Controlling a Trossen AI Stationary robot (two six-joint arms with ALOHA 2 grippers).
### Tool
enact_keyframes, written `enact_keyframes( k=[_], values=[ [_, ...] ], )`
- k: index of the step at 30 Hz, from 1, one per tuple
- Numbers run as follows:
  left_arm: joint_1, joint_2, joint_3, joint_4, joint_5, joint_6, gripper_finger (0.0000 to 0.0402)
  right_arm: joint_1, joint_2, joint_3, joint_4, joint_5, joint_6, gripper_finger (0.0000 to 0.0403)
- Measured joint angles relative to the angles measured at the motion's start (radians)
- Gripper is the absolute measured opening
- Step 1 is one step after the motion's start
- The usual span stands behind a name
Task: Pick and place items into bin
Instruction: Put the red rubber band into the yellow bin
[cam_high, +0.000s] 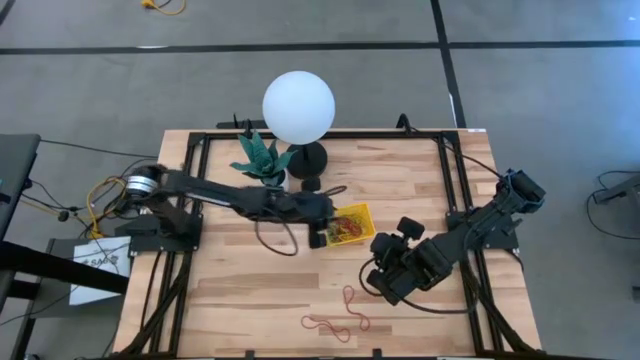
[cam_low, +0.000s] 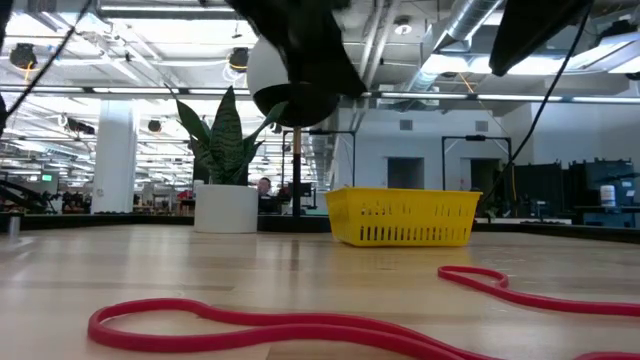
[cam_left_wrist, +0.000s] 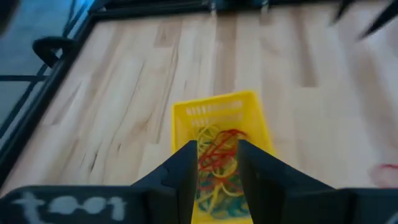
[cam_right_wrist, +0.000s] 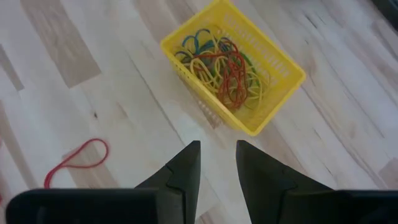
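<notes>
The yellow bin (cam_high: 356, 214) (cam_right_wrist: 273, 93) (cam_low: 400, 217) sits near the table's middle with a tangle of red, yellow, green and blue rubber bands (cam_right_wrist: 221, 62) (cam_left_wrist: 217, 155) lying in it. My left gripper (cam_left_wrist: 217, 177) (cam_high: 318, 237) hovers open over the bin's left end, and the bands show through its gap. My right gripper (cam_right_wrist: 217, 165) (cam_high: 385, 262) is open above bare wood on the near-right side of the bin. Two red bands (cam_high: 347, 300) (cam_high: 325, 325) lie flat on the table near its near edge; one of them shows in the right wrist view (cam_right_wrist: 78, 158).
A white globe lamp (cam_high: 298, 107) on a black base and a plant in a white pot (cam_low: 225, 208) (cam_high: 262, 158) stand beyond the bin toward the far edge. Black frame rails (cam_high: 445, 170) run along the table's sides. Bare wood lies between the bin and the loose bands.
</notes>
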Motion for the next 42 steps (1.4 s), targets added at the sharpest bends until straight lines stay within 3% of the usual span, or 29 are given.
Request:
enact_keyframes(
  k=[8,11,14,17,23,27,42],
  values=[
    [-0.113,-0.263,-0.014,-0.298,-0.015,-0.071,0.0102,-0.053,0.003,0.0,0.068,-0.063,-0.03,0.0098],
    [-0.207,-0.347,-0.096,-0.314,-0.136,-0.113,0.0102,-0.034,0.015,-0.001,0.171,-0.115,-0.145,0.0098],
    [-0.319,-0.429,-0.229,-0.259,-0.29,-0.204,0.0102,-0.016,0.048,-0.001,0.298,-0.178,-0.243,0.0098],
    [-0.412,-0.482,-0.394,-0.08,-0.396,-0.297,0.0102,-0.008,0.099,-0.007,0.309,-0.211,-0.249,0.0098],
    [-0.497,-0.511,-0.646,0.287,-0.438,-0.378,0.0102,-0.032,0.267,-0.006,0.418,-0.362,-0.279,0.0098],
    [-0.504,-0.508,-0.681,0.344,-0.438,-0.409,0.0102,-0.041,0.336,0.012,0.485,-0.379,-0.305,0.0098],
    [-0.509,-0.508,-0.682,0.364,-0.448,-0.419,0.0102,-0.103,0.422,0.024,0.448,-0.444,-0.303,0.0098]
  ],
)
